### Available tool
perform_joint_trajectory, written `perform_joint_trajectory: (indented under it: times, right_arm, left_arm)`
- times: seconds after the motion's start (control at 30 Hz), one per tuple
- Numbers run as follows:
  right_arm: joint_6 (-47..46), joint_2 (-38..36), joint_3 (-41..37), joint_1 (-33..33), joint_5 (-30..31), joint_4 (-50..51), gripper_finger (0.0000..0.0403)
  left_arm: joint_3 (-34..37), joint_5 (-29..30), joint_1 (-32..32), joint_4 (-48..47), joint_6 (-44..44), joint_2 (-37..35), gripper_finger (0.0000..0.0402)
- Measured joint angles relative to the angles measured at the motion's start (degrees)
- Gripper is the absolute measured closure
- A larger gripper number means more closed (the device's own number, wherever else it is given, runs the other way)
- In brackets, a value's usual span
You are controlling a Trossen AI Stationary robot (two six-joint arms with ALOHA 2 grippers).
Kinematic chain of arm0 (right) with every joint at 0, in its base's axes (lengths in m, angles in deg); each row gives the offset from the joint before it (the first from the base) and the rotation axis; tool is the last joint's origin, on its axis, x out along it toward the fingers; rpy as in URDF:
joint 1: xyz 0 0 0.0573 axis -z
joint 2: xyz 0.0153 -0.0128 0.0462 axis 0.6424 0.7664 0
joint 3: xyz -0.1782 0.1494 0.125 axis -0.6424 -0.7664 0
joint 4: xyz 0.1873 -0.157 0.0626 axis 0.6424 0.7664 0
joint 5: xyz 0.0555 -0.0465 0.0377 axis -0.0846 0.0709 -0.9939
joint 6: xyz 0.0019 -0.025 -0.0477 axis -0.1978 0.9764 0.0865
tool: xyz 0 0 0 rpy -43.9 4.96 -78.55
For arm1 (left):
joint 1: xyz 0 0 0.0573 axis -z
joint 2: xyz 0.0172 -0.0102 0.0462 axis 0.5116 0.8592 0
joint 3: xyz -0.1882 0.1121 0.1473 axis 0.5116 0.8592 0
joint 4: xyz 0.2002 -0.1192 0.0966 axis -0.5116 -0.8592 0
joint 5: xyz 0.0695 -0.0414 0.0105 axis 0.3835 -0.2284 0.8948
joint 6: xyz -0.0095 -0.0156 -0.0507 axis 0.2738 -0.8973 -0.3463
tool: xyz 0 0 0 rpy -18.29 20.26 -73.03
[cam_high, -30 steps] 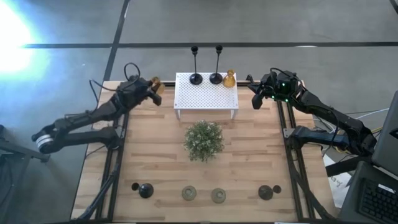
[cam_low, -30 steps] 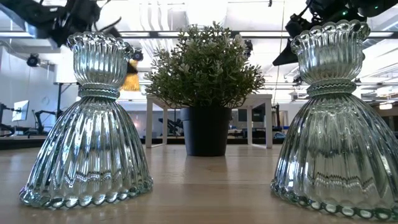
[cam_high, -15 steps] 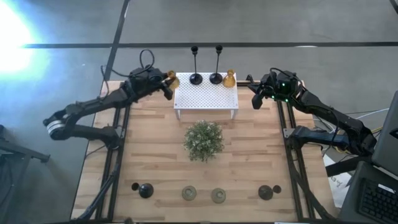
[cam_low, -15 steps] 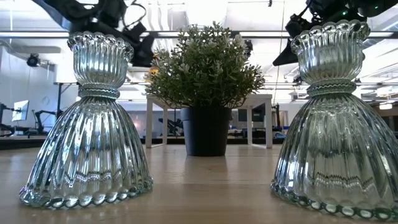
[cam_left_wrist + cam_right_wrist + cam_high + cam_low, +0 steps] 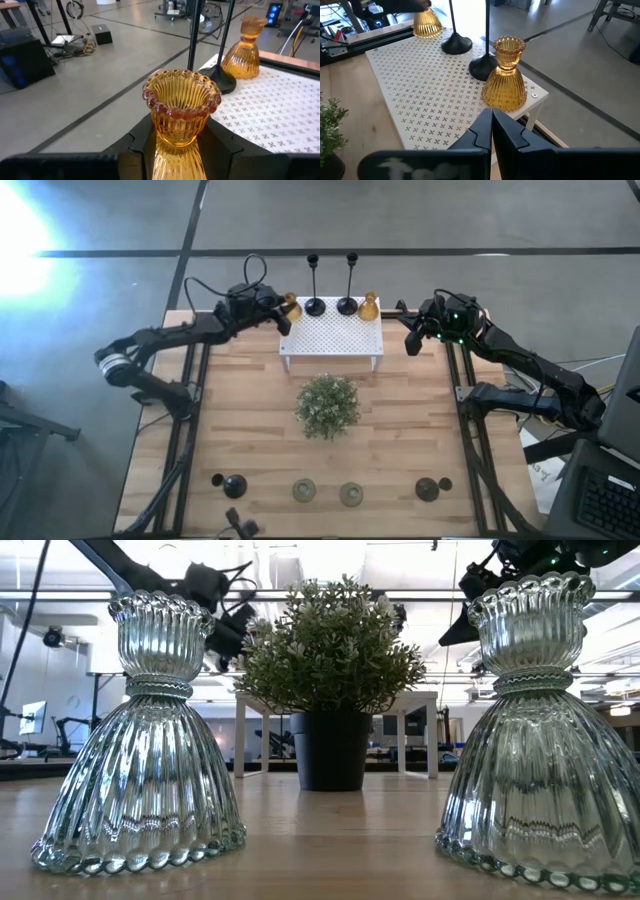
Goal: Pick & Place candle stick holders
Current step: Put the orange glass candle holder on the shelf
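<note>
White stand (image 5: 331, 332) has three holders; left tool (image 5: 281, 310) pinches an amber holder (image 5: 181, 107); right tool (image 5: 491, 131) pressed together; four wait below.

Bright, even light; strong glare upper-left on floor (image 5: 20, 240).

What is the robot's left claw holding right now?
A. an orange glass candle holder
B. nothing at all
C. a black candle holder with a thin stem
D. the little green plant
A. The left wrist view shows the left claw shut around an amber glass candle holder, and the high view shows it carried over the corner of the white perforated stand.
</note>
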Motion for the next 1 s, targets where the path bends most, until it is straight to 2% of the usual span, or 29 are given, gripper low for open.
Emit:
perform_joint_trajectory:
  times: [0.33,1.0]
  right_arm:
    - [0.0,0.0,0.0,0.0,0.0,0.0,0.0394]
    - [0.1,0.0,0.0,0.0,0.0,0.0,0.0394]
  left_arm:
    - [-0.2,-1.5,-1.3,2.6,-0.1,3.7,0.0283]
    - [-0.2,-3.6,-2.2,5.0,-0.1,5.5,0.0282]
